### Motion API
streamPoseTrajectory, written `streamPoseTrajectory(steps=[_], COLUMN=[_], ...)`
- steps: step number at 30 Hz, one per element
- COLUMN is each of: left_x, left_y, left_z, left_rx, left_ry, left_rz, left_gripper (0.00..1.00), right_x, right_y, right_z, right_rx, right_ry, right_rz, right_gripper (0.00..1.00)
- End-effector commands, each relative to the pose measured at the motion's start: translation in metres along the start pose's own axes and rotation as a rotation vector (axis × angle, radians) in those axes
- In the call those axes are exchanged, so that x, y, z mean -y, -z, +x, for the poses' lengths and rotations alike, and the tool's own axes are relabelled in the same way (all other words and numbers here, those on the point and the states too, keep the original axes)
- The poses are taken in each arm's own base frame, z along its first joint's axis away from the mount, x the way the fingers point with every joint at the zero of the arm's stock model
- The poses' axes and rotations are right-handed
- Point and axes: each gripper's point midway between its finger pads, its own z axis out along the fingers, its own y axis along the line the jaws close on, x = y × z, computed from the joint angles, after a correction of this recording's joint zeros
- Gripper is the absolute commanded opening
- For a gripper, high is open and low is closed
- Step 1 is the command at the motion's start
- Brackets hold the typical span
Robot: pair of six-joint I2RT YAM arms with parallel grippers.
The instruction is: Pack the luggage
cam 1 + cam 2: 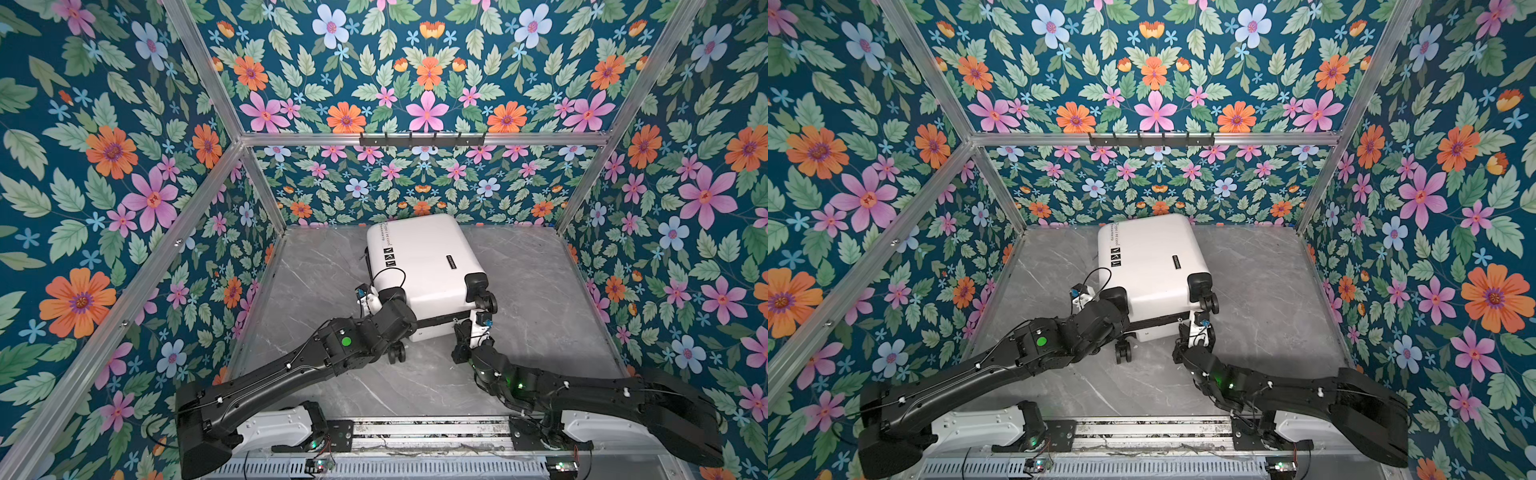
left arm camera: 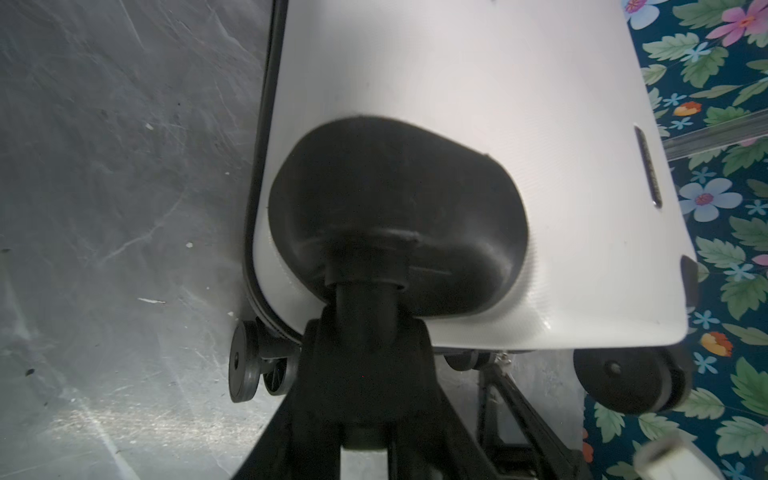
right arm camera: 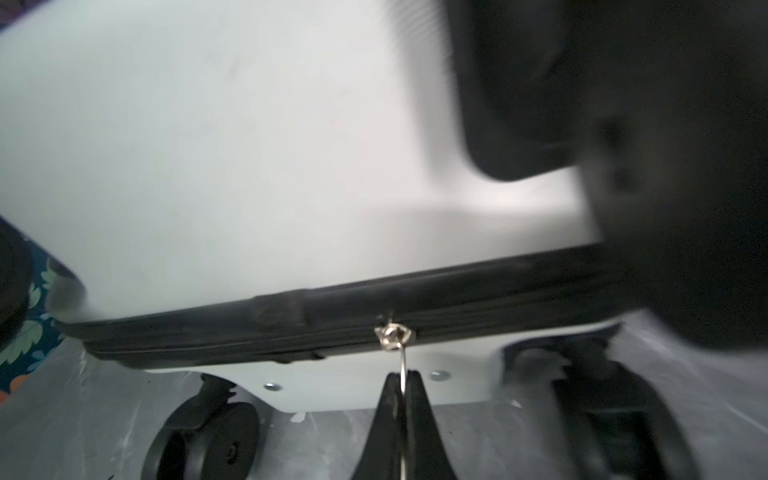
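Zipper pull (image 3: 402, 360) pinched in right claw (image 3: 402, 384); wheel mount (image 2: 365, 291) clamped in left claw (image 2: 368, 340). Pull best drawn along zipper (image 3: 291, 328), suitcase (image 1: 424, 257) kept braced.

Black print (image 1: 386, 240) on luggage (image 1: 432, 270) shell — illegible.

Right of case (image 1: 424, 266): wide bare table (image 1: 552, 299) up to the right wall (image 1: 598, 274).
Left of case: narrower bare strip.
Behind case: close to back wall (image 1: 415, 195); gap unclear.
Near end: crowded. Left gripper (image 2: 365, 345) is clamped on corner wheel (image 2: 365, 286), right gripper (image 3: 402, 378) pinches zip pull (image 3: 392, 332), and low wheel (image 1: 397, 353) sits between the two.
Front table: free in the middle.
Above case: open.
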Motion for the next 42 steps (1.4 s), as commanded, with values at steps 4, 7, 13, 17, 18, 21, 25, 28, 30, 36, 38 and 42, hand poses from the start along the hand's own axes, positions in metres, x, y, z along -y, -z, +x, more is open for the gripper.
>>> streamPoseTrajectory(steps=[4, 7, 13, 17, 18, 21, 25, 28, 30, 36, 38, 42], left_x=[0.002, 0.001, -0.019, -0.047, -0.055, -0.078, -0.079, -0.071, -0.069, -0.048, -0.022, 0.055], left_y=[0.011, 0.014, 0.022, 0.028, 0.031, 0.034, 0.024, 0.021, 0.025, 0.05, 0.055, 0.054], left_z=[-0.035, -0.038, -0.037, -0.039, -0.04, -0.049, -0.056, -0.06, -0.067, -0.096, -0.097, -0.059], left_rx=[0.112, 0.11, 0.091, 0.071, 0.07, 0.072, 0.037, 0.032, 0.047, 0.107, 0.096, -0.008], left_ry=[0.022, 0.022, 0.003, -0.014, -0.012, 0.014, 0.026, -0.004, -0.012, -0.078, -0.138, -0.244], left_rz=[-0.007, -0.012, -0.066, -0.132, -0.148, -0.178, -0.165, -0.177, -0.196, -0.223, -0.207, -0.088], left_gripper=[0.0, 0.0, 0.0, 0.0, 0.0, 0.0, 0.0, 0.29, 0.61, 0.99, 1.0, 1.0], right_x=[0.067, 0.082, 0.091, 0.093, 0.094, 0.086, 0.05, 0.027, 0.018, 0.0, -0.005, -0.017], right_y=[0.028, 0.035, 0.037, 0.026, 0.023, 0.007, -0.013, -0.023, -0.025, -0.026, -0.026, -0.025], right_z=[-0.019, -0.025, -0.028, -0.028, -0.029, -0.035, -0.042, -0.044, -0.047, -0.048, -0.048, -0.047], right_rx=[0.091, 0.103, 0.086, 0.029, 0.019, -0.024, -0.088, -0.13, -0.142, -0.182, -0.189, -0.195], right_ry=[-0.049, -0.091, -0.156, -0.178, -0.181, -0.192, -0.144, -0.148, -0.151, -0.153, -0.154, -0.15], right_rz=[0.175, 0.168, 0.118, 0.114, 0.117, 0.08, -0.046, -0.128, -0.162, -0.232, -0.246, -0.27], right_gripper=[0.0, 0.0, 0.0, 0.0, 0.0, 0.0, 0.0, 0.0, 0.0, 0.0, 0.0, 0.0])
